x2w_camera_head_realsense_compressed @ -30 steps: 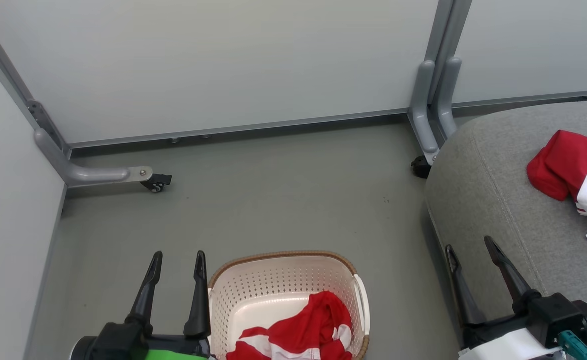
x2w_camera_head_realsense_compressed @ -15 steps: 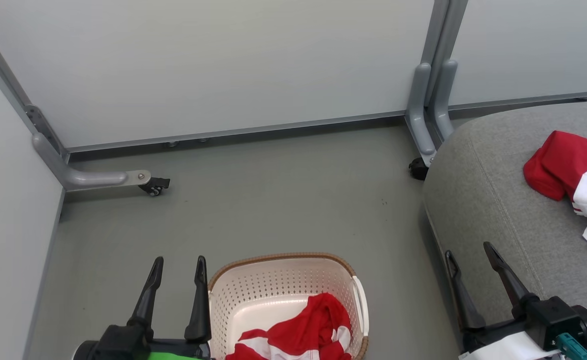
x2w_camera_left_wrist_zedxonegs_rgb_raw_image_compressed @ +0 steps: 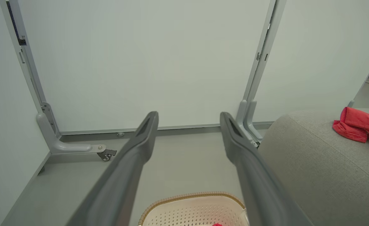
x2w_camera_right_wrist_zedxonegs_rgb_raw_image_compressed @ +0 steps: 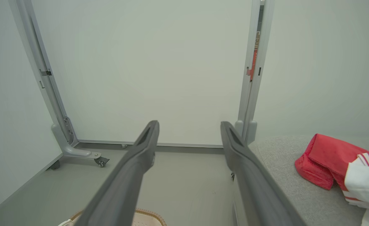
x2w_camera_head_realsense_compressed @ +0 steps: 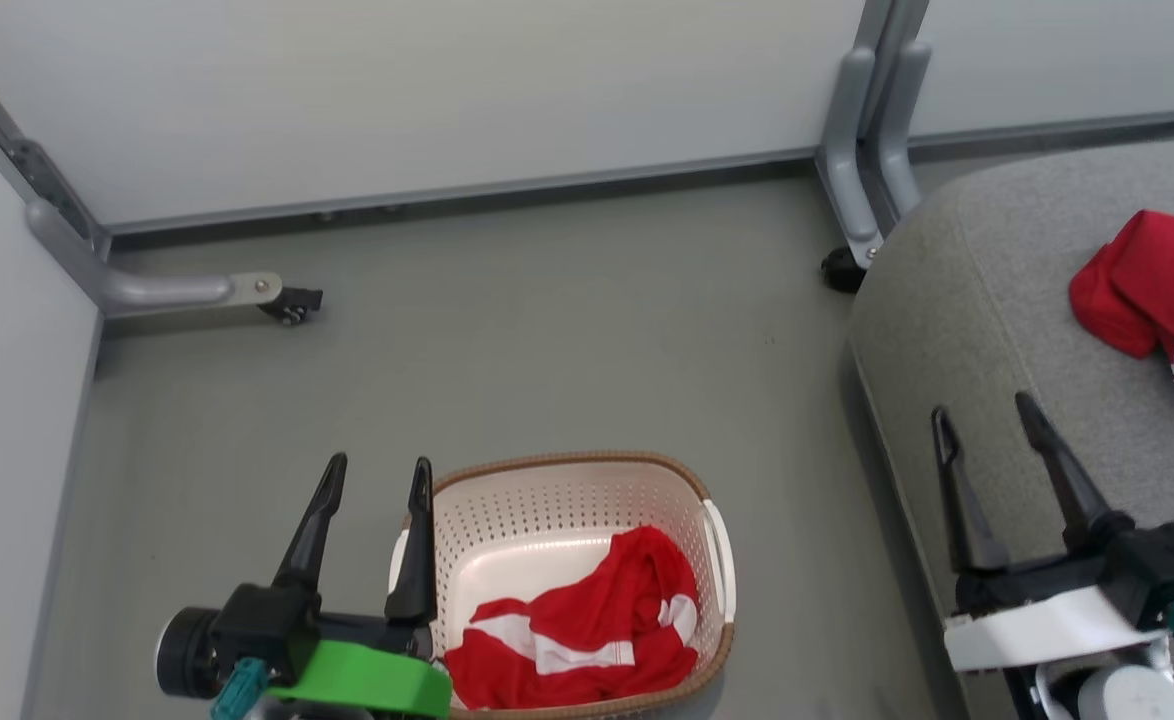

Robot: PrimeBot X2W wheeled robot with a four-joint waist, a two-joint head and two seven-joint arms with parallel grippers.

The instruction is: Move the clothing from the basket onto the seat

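Note:
A red garment with white stripes lies crumpled in the cream perforated basket on the floor. A second red and white garment rests on the grey seat at the right, also in the left wrist view and the right wrist view. My left gripper hangs open just left of the basket's rim, holding nothing. My right gripper stands open over the seat's left edge, empty, well short of the garment there.
Pale partition panels close off the back and left. Their grey metal feet with black castors stand on the grey floor. Bare floor lies between the basket and the back panel.
The head camera has tipped down, so the basket and both grippers sit higher in the picture and more of the basket's garment shows. Both grippers stay open and empty.

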